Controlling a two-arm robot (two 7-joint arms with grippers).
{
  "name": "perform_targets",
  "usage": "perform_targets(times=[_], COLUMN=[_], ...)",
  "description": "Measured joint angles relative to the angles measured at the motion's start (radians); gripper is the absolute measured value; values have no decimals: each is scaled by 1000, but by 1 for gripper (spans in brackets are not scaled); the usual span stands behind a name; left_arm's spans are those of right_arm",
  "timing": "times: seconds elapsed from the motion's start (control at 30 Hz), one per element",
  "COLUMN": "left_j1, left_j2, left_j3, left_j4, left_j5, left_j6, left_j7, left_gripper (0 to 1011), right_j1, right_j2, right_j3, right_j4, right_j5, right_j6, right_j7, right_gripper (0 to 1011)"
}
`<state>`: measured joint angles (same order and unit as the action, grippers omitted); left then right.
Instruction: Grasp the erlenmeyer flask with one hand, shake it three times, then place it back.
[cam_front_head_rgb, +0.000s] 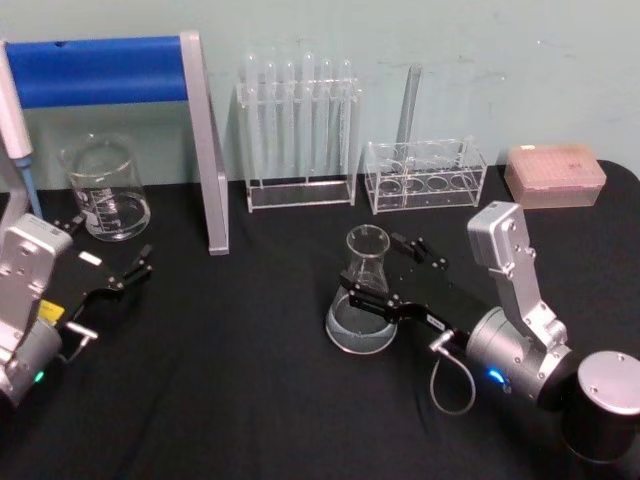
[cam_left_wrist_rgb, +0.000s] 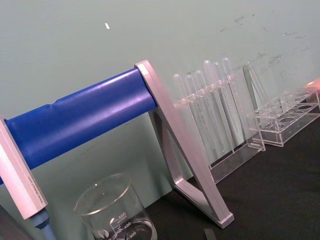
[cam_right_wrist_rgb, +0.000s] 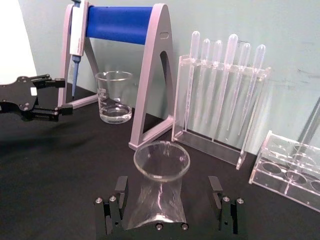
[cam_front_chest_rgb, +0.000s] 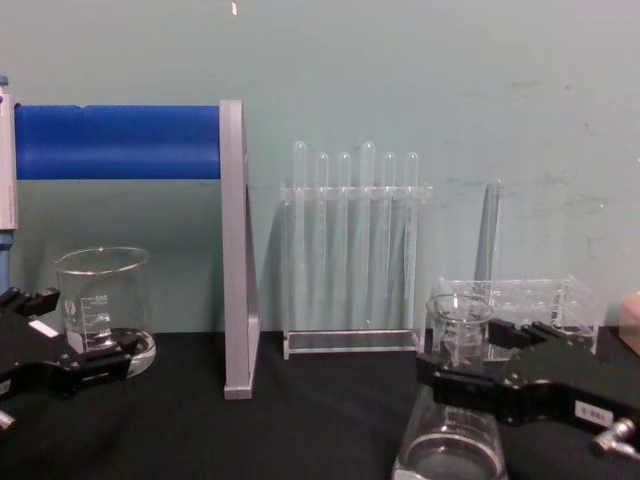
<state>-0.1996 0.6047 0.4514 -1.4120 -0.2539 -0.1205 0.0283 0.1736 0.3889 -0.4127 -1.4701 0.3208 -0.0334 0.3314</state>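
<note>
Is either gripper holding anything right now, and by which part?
Nothing is held: the right gripper has its open jaws either side of the erlenmeyer flask at its neck, with gaps showing.

Beaker (cam_left_wrist_rgb: 114, 212) graduations, seemingly 400, 300

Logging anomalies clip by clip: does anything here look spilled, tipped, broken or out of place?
Nothing stands out. The erlenmeyer flask stands upright on the black table, liquid inside, with the open right tool straddling it. The beaker and test tube rack are upright; the left tool sits open near the beaker.
</note>
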Motion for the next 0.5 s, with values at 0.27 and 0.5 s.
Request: perform_targets(times=[0.27,0.5], left_j1=[0,0], left_j2=[0,0], left_j3=[0,0], left_j4=[0,0], left_j5=[0,0], left_j6=[0,0], left_j7=[0,0], left_gripper=[1001,1001], right_j1=[22,34], right_j2=[-33,-58], right_j3=[10,19], right_j4=[24,41], right_j5=[-11,-21], right_j6=[6,16], right_j7=[20,34], right_gripper=[1003,1002])
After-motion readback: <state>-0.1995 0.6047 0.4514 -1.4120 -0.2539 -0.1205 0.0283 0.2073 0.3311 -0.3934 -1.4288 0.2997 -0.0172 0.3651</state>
